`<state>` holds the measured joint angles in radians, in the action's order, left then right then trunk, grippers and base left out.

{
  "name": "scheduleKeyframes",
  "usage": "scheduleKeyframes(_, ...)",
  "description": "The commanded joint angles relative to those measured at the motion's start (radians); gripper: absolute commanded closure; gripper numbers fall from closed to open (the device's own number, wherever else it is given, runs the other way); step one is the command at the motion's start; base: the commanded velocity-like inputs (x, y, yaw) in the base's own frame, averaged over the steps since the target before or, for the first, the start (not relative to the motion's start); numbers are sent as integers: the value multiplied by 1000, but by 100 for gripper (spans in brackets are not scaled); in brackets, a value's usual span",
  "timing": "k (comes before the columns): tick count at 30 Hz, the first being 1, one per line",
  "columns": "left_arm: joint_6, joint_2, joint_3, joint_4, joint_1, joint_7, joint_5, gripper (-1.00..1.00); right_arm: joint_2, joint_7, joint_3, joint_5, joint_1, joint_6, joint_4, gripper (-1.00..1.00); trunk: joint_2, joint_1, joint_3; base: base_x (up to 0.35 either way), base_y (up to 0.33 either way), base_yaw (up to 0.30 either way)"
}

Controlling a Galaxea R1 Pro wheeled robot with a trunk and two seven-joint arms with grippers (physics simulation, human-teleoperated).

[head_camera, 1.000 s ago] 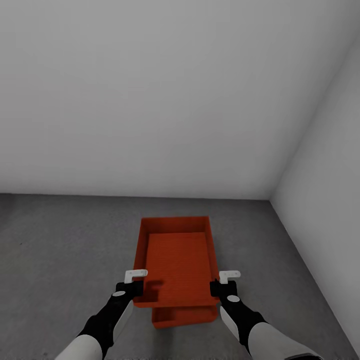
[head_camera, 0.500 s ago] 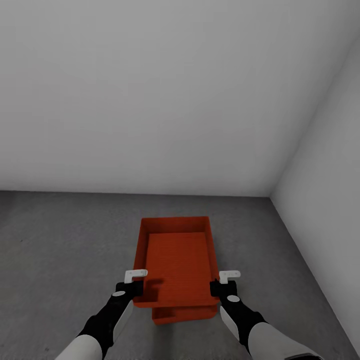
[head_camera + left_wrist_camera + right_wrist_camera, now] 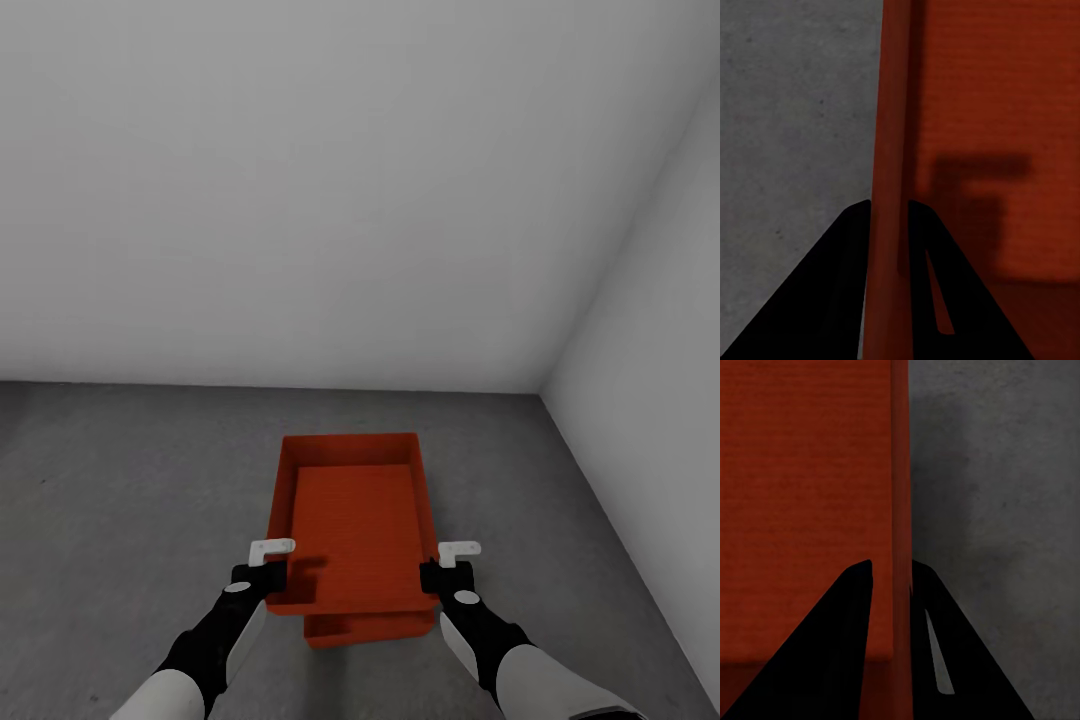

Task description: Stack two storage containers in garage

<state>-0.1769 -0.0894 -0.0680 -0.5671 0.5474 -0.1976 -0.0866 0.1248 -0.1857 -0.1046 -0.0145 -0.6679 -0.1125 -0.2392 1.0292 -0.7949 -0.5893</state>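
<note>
Two orange-red storage containers are in the garage. In the head view, the upper container (image 3: 350,525) is gripped on both side walls near its close end. My left gripper (image 3: 268,578) is shut on its left wall (image 3: 891,150). My right gripper (image 3: 432,577) is shut on its right wall (image 3: 900,495). The lower container (image 3: 370,628) sits on the dark grey floor (image 3: 130,500) directly beneath, with just its near end showing. I cannot tell whether the upper one rests on it. In each wrist view the wall runs between the black fingers (image 3: 832,285) (image 3: 832,645).
A white-grey back wall (image 3: 300,200) rises beyond the containers. A side wall (image 3: 660,400) meets it in a corner on the right. Bare concrete stretches to the left and right of the containers.
The strip of the lower container showing under the held one has shrunk slightly. Both grippers keep the same hold.
</note>
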Motion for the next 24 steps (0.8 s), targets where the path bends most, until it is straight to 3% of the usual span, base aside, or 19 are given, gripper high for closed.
scheduleKeyframes(1, 36, 2, 4, -5, 0, -17, 16, 100, -2, -101, 56, -10, -1, -4, 3, 100, 1, 0, -1, 0, 0, 0)
scheduleKeyframes(11, 36, 2, 4, -5, 0, -17, 16, 100, 1, -100, 55, -11, -1, -6, 6, 100, 1, 0, -1, 0, 0, 7)
scheduleKeyframes(18, 36, 2, 4, -5, 0, -17, 16, 100, 0, -100, 56, -12, -1, -3, 6, 100, 1, 0, -1, 0, 0, 210)
scheduleKeyframes(24, 36, 2, 4, -5, 0, -17, 15, 100, -1, -100, 56, -11, -1, -4, 6, 100, 1, 0, -1, 0, 0, 67)
